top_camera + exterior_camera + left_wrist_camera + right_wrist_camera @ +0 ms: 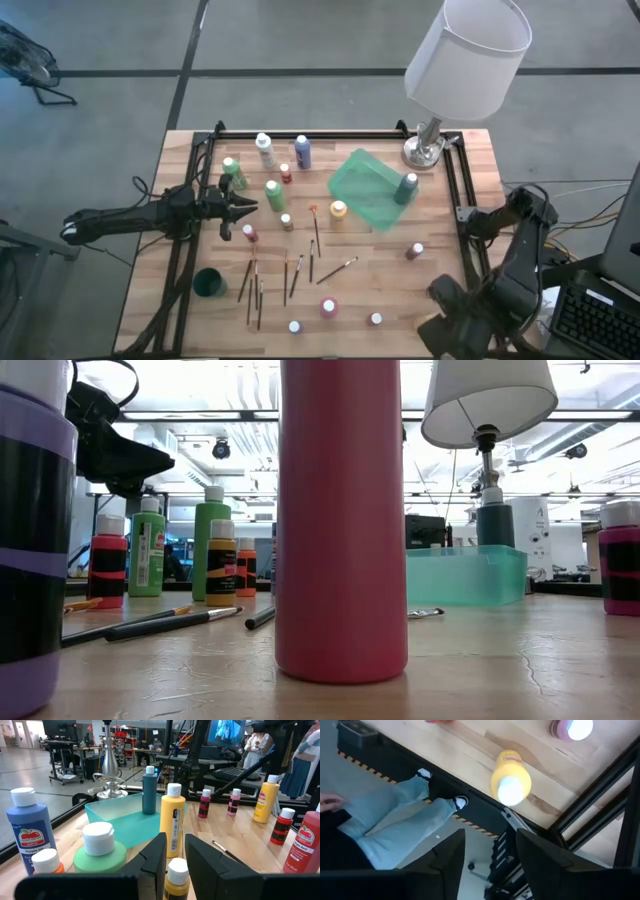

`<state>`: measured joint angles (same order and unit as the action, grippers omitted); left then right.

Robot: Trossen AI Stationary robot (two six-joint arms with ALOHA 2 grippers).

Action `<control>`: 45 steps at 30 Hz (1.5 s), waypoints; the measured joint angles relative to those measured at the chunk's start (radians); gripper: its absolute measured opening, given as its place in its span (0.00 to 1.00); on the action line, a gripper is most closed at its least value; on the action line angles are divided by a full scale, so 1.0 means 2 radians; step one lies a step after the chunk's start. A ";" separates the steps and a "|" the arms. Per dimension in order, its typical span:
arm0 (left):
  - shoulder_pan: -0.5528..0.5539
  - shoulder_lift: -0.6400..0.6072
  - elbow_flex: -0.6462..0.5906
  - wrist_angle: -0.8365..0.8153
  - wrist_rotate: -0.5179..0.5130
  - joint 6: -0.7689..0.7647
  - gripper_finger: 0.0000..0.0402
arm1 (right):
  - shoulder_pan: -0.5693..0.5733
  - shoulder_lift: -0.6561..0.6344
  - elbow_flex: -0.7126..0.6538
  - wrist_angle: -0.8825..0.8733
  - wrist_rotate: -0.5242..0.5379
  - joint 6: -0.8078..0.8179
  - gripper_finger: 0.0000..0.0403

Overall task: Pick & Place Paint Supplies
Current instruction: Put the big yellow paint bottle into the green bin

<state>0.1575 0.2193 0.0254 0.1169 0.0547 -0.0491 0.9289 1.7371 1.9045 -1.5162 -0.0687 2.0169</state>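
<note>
Beside the translucent green tray (368,188), toward the left arm, small white-capped paint bottles (274,194) and thin brushes (254,285) lie scattered on the wooden table (440,290) (an open workshop beyond). The left gripper (172,855), fingers slightly apart and empty, hovers above the table. Bottles look light, rigid and slick, best gripped below the cap; the right gripper (487,852), open, hangs off the table's edge.

A yellow paint bottle (510,779) stands near the wooden table's (470,747) edge. At ten o'clock from the right gripper (489,851), whose fingers are apart, is a person's jeans-clad leg (400,820).
</note>
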 joint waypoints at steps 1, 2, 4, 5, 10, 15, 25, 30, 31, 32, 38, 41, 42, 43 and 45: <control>0.000 0.000 0.000 0.000 0.000 0.000 0.19 | 0.003 0.002 -0.001 0.000 0.003 0.000 0.47; 0.000 0.000 0.000 0.000 0.000 0.000 0.19 | 0.005 0.005 -0.001 -0.001 0.009 0.000 0.48; 0.000 0.000 0.000 -0.001 0.000 0.000 0.19 | 0.006 0.007 -0.003 -0.005 0.017 0.000 0.51; 0.000 0.000 0.000 -0.001 0.000 0.000 0.19 | 0.008 0.008 -0.005 -0.007 0.023 0.000 0.52; 0.000 0.000 0.000 -0.001 0.000 0.000 0.19 | 0.008 0.007 -0.028 -0.008 0.036 0.003 0.56; 0.000 0.000 0.000 -0.001 0.000 0.000 0.19 | 0.008 0.007 -0.055 0.004 0.036 0.004 0.58; 0.000 0.000 0.000 -0.001 0.000 0.000 0.19 | 0.012 0.006 -0.081 0.027 0.034 0.004 0.62; 0.000 0.000 0.000 -0.001 0.000 0.000 0.19 | 0.015 0.005 -0.097 0.047 0.032 0.004 0.59; 0.000 0.000 0.000 -0.001 0.000 0.000 0.19 | 0.016 0.005 -0.102 0.053 0.028 0.005 0.58; 0.000 0.000 0.000 -0.001 0.000 0.000 0.19 | 0.018 0.005 -0.106 0.060 0.025 0.006 0.58; 0.000 0.000 0.000 -0.001 0.000 0.000 0.19 | 0.020 0.005 -0.122 0.074 0.017 0.011 0.55; 0.000 0.000 0.000 -0.001 0.000 0.000 0.19 | 0.020 0.005 -0.130 0.077 0.017 0.015 0.55; 0.000 0.000 0.000 -0.001 0.000 0.000 0.19 | 0.020 0.005 -0.134 0.080 0.017 0.015 0.56; 0.000 0.000 0.000 -0.001 0.000 0.000 0.19 | 0.020 0.005 -0.138 0.085 0.017 0.015 0.56; 0.000 0.000 0.000 -0.001 0.000 0.000 0.19 | 0.020 0.005 -0.146 0.093 0.017 0.015 0.57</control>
<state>0.1577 0.2195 0.0257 0.1146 0.0547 -0.0494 0.9695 1.7477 1.6126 -1.3295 -0.0338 2.0464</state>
